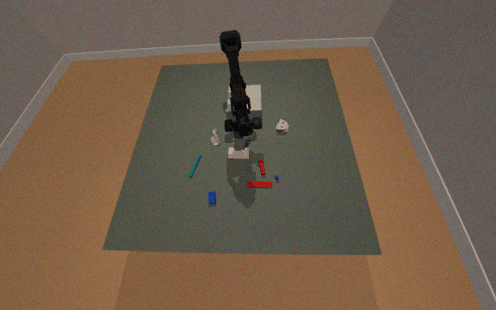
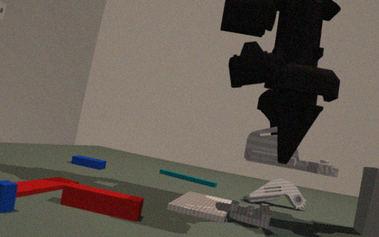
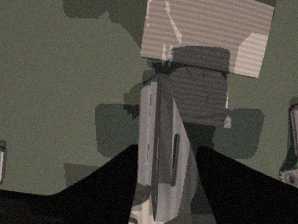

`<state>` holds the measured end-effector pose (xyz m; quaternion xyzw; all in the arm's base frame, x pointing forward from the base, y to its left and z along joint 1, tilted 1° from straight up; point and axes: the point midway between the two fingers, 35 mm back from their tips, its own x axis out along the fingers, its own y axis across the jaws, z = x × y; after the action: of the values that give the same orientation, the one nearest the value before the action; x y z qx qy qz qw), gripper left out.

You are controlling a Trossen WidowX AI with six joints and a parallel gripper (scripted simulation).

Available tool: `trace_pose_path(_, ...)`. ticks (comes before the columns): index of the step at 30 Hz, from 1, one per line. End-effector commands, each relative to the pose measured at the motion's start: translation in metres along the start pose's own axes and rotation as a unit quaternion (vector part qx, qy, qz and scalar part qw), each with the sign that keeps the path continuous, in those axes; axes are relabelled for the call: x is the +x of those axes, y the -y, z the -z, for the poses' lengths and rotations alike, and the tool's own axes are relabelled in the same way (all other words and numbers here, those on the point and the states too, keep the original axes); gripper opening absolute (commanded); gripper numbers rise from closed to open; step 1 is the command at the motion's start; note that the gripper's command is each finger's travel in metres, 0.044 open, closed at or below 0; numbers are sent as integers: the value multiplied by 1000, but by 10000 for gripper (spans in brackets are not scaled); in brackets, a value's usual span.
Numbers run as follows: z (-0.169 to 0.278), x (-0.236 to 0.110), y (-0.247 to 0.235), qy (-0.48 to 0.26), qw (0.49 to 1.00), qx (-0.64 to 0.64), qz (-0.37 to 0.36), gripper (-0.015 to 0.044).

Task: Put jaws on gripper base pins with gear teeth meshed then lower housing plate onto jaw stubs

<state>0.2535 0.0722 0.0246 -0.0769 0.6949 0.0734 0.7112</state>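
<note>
My gripper [image 1: 240, 141] [image 2: 283, 159] [image 3: 168, 152] is shut on a grey jaw [image 2: 262, 146] [image 3: 167, 175] and holds it in the air above the mat. The held jaw's slotted finger stands upright; its flat arm with a small stub points right in the exterior view. The pale gripper base [image 1: 238, 153] [image 2: 193, 204] [image 3: 210, 30] lies on the mat just ahead of the gripper, partly in shadow. Its pins are hard to make out. The other jaw [image 1: 215, 139] [image 2: 275, 191] lies beside it, gear teeth at one end. The housing plate [image 1: 282, 126] appears to lie on the opposite side.
Two red bars [image 1: 260, 184] [image 2: 101, 201] and a small blue block [image 1: 276, 177] [image 2: 2, 197] lie near the base. A larger blue block [image 1: 212, 198] [image 2: 88, 162] and a teal stick [image 1: 195, 166] [image 2: 187, 178] lie farther off. A pale pedestal [image 1: 255, 96] stands behind the gripper.
</note>
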Motion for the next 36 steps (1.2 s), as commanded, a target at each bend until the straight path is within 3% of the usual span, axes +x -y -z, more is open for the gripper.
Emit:
trace_pose_path(1,0,0,0,2,1000,3,1,134)
trace_pose_path(14,-2,0,1,2,1000,-6,1,134)
trace_pose_path(36,-52,-3,50,4,1000,-6,3,134)
